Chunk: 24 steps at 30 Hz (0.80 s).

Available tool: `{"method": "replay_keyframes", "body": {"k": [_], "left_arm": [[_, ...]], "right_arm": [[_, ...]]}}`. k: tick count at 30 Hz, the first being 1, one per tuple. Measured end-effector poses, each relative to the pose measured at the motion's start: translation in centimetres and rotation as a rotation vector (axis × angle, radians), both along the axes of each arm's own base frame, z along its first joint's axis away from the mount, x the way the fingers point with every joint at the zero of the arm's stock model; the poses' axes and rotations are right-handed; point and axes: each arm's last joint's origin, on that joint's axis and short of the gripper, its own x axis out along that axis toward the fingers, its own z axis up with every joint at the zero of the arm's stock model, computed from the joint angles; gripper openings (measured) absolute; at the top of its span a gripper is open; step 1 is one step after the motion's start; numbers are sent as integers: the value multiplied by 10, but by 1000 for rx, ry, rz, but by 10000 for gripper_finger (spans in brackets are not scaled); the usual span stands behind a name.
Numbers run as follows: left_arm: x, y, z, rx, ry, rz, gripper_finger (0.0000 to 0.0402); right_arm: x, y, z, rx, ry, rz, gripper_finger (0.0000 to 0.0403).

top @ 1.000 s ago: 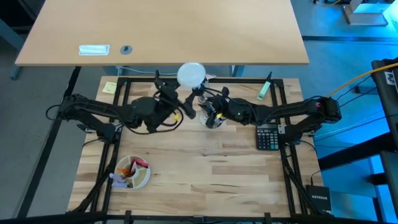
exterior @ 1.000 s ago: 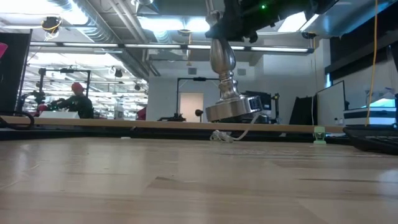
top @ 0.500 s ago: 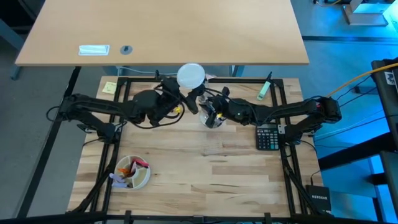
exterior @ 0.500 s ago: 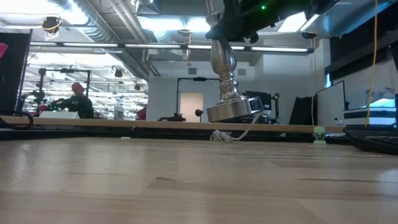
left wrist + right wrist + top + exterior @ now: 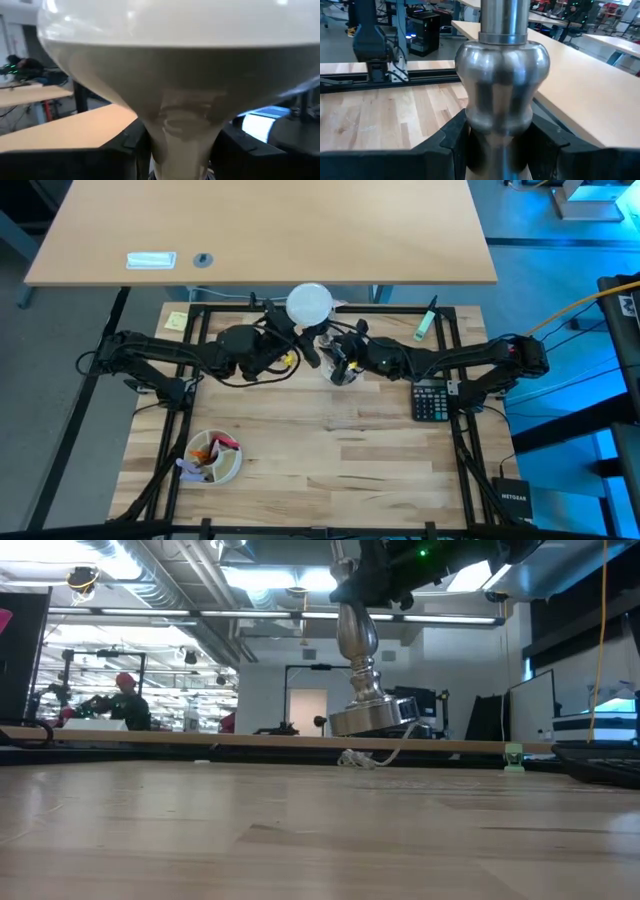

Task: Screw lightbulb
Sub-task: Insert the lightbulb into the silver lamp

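1. Both arms are dark, nearly black, built of jointed segments that thicken toward the wrist.
2. The left arm [image 5: 170,358] has black cables looped along it, with a yellow-orange fleck near its wrist.
3. The right arm [image 5: 470,360] shows similar loose black cabling.
4. From the wrist cameras, each end effector's fingers [image 5: 451,135] look like matte black, angular wedges with flat faces.

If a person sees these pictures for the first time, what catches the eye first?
First the white lightbulb, glowing pale at the table's far edge, with the left gripper closed around its neck. Beside it, the right gripper holds the silvery stand lifted clear of the wooden table.
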Motion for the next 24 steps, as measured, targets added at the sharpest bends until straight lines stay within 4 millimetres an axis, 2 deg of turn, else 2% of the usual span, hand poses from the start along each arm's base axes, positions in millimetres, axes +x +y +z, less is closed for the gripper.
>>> {"method": "replay_keyframes", "body": {"k": [5,10,17,24], "left_arm": [[0,-10,1,42,17,-79,136],[-3,-26,6,76,11,-209,136],[-15,-41,13,77,16,-501,136],[-13,-45,8,122,60,-875,136]], "right_arm": [[-1,3,3,17,-14,97,146],[-2,9,10,44,-56,320,146],[-3,22,25,101,-84,749,146],[-6,33,30,147,-83,1029,146]]}}
